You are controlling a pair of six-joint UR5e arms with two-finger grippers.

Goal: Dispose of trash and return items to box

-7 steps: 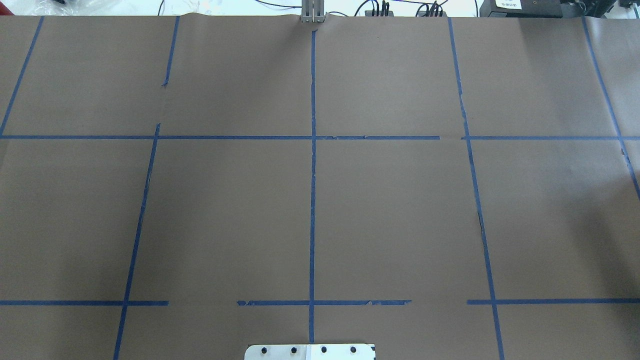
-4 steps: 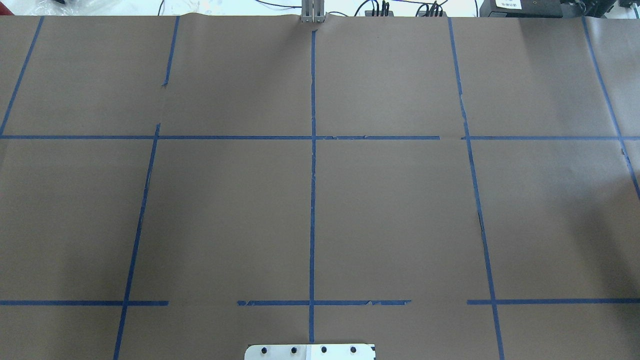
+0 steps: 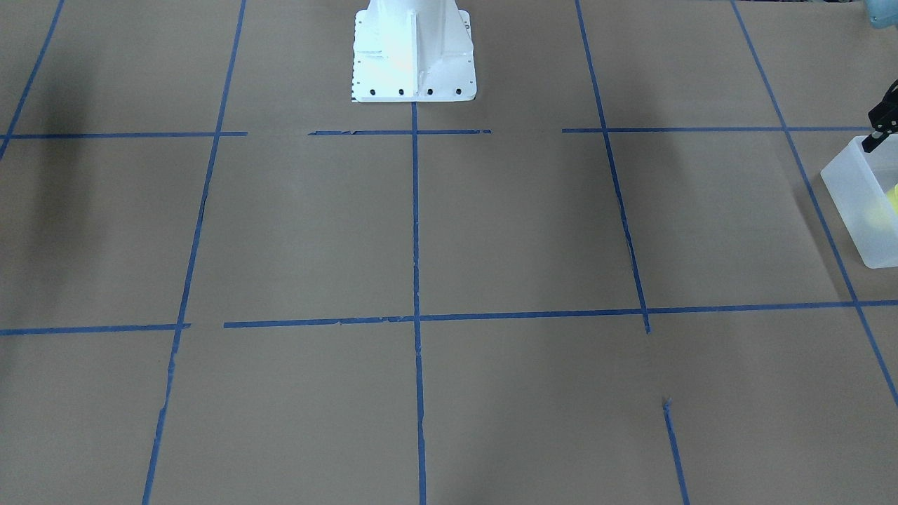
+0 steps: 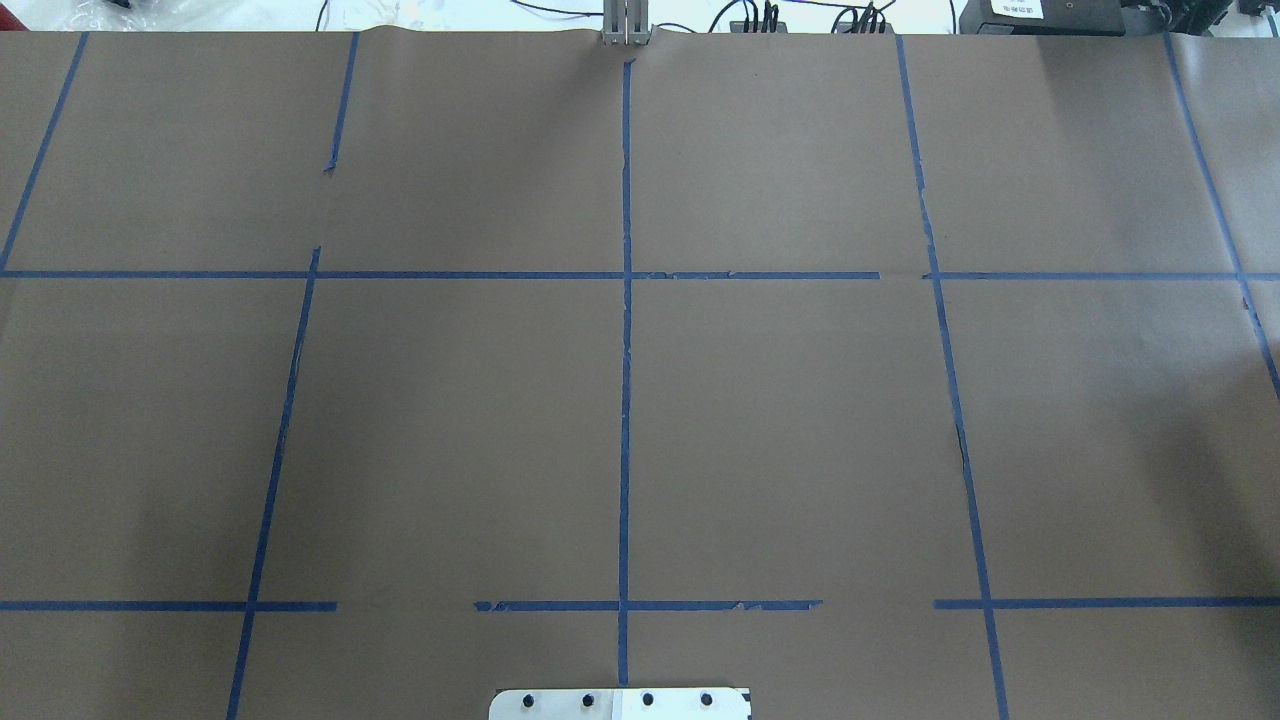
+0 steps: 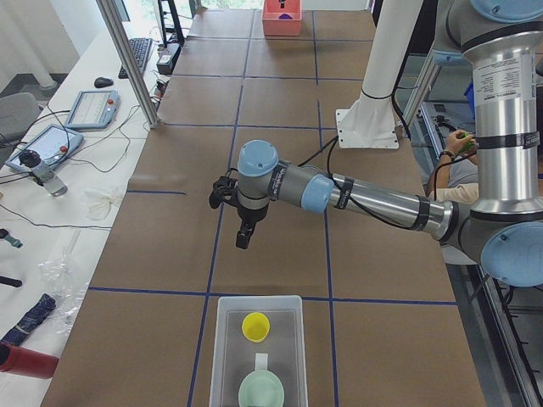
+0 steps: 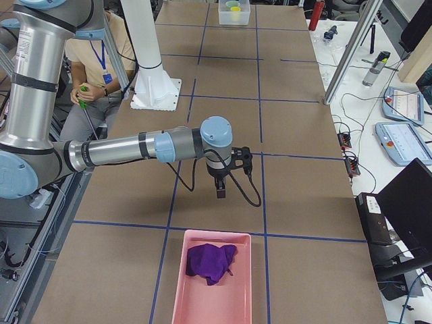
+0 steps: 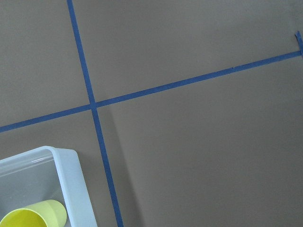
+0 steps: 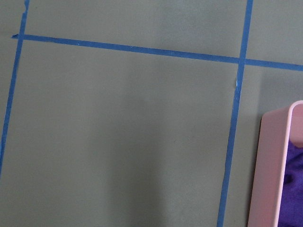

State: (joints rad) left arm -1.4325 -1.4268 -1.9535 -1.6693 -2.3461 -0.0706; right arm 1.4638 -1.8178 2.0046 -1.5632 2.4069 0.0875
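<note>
One yellow cup [image 5: 255, 326], mint bowl [image 5: 260, 392] in frosted box [image 5: 221, 348]; both end effectors [image 5: 243, 241] [image 6: 221, 192] open and empty.

Brown paper-covered surface [image 8: 118, 142], blue tape lines [image 8: 128, 48] crossing near the upper right, rim of a pink tray [image 8: 270, 170] at the right edge beside one line, purple cloth [image 8: 294, 189] inside the tray, partly cut off.

A red thing [image 4: 10, 20] has edged into the overhead view — far-left corner, beyond the table
</note>
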